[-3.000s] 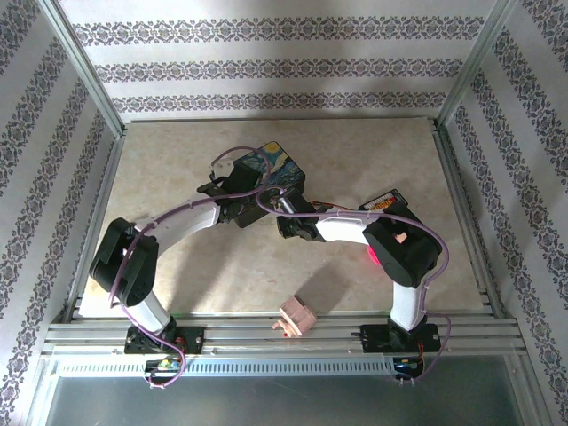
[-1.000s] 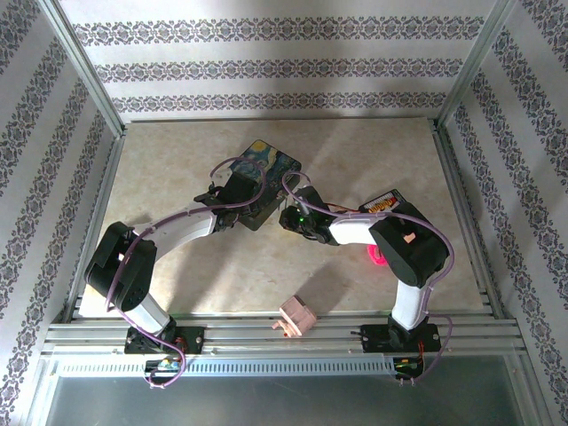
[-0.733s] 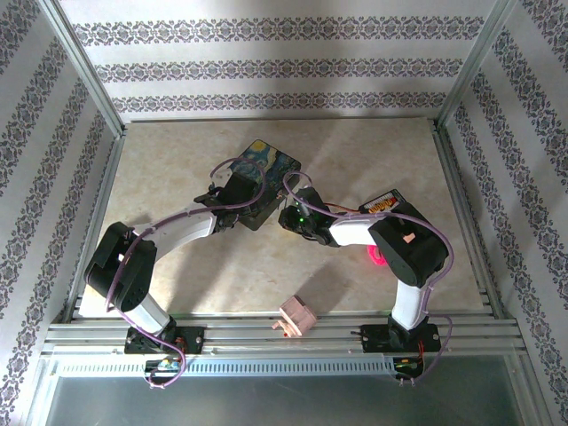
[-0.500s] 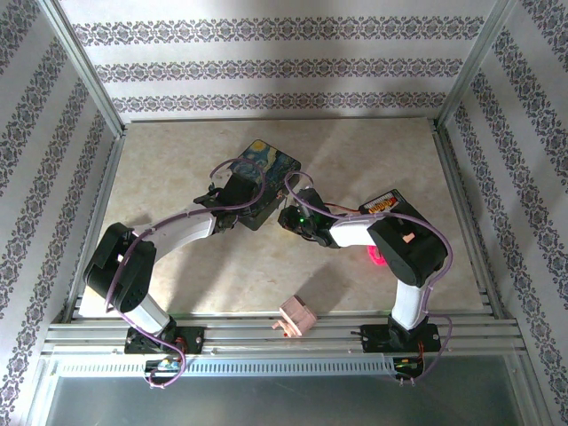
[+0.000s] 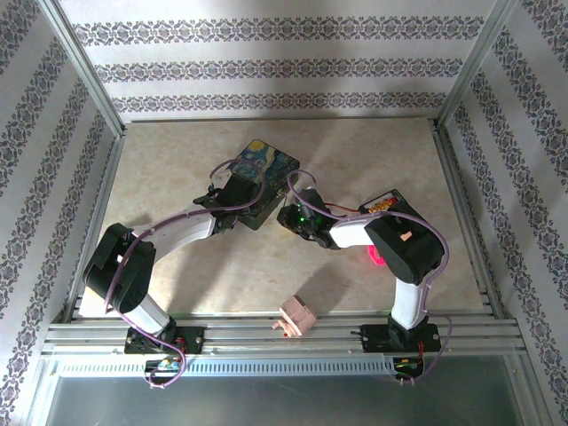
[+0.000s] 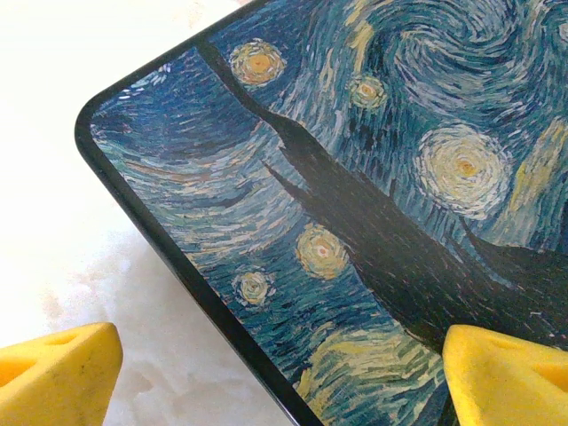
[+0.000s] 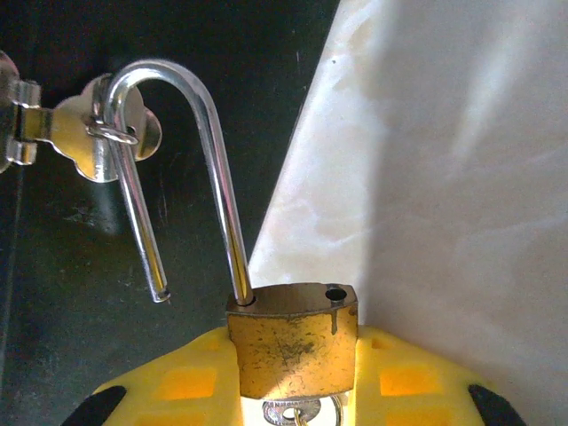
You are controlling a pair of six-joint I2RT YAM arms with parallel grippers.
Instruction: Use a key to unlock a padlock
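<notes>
Padlock body is sitting clamped between your right gripper's yellow fingers, against the dark front wall of the painted box. Its silver shackle is standing open, one leg free, hooked through the ring of the box's metal clasp. The key is showing in the keyway underneath. Your left gripper is holding its fingers spread apart over the lid's corner.

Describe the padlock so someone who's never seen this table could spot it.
Start at the box painted with a swirling blue night sky, mid-table. On its dark side, a small silver clasp holds the brass padlock. Only it has a silver U-shaped shackle, sprung open.
</notes>
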